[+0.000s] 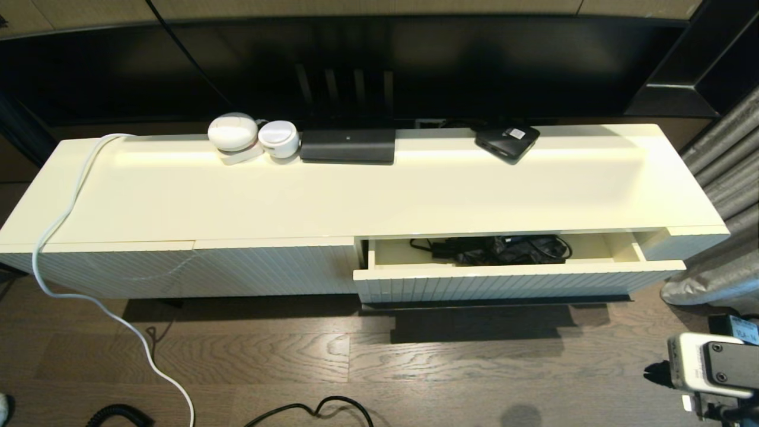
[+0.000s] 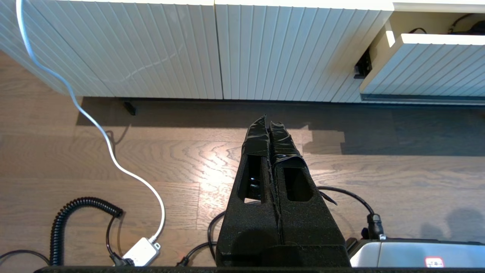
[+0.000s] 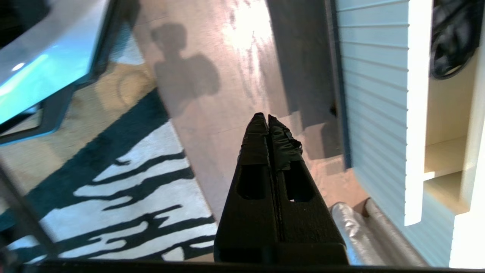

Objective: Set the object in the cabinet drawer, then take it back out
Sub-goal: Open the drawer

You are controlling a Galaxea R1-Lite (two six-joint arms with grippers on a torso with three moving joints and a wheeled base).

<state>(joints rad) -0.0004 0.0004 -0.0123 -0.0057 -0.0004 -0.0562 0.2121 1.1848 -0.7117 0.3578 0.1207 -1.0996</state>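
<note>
off to the side of the right end effector (image 3: 268, 118), and apart from it, the cabinet drawer (image 1: 510, 279) stands pulled out of the long cream cabinet (image 1: 367, 190), its ribbed front facing the wooden floor (image 1: 296, 356). that end effector is pressed fully together with nothing between its tips, hanging over bare floor beside a black-and-white rug (image 3: 125, 197); its black tips and the arm's wrist housing show in the head view's lower right corner. the left end effector (image 2: 269, 122) is likewise closed and empty, parked low over the floor facing the cabinet's ribbed front, with the drawer's corner further along from it. inside the drawer, ahead of and above both end effectors, lies a dark bundle of cables (image 1: 504, 249) with something black among it; which piece is the object to handle cannot be told. the likely trouble from here is a blind reach: the tips would have to spread before entering, or they will only poke the bundle. looped cords may snag and drag out together, or slip free midway. coming in low could also bump the drawer front and push it closed. loose cords on the floor (image 2: 113, 151) near the left end effector could catch if that arm moves.
</note>
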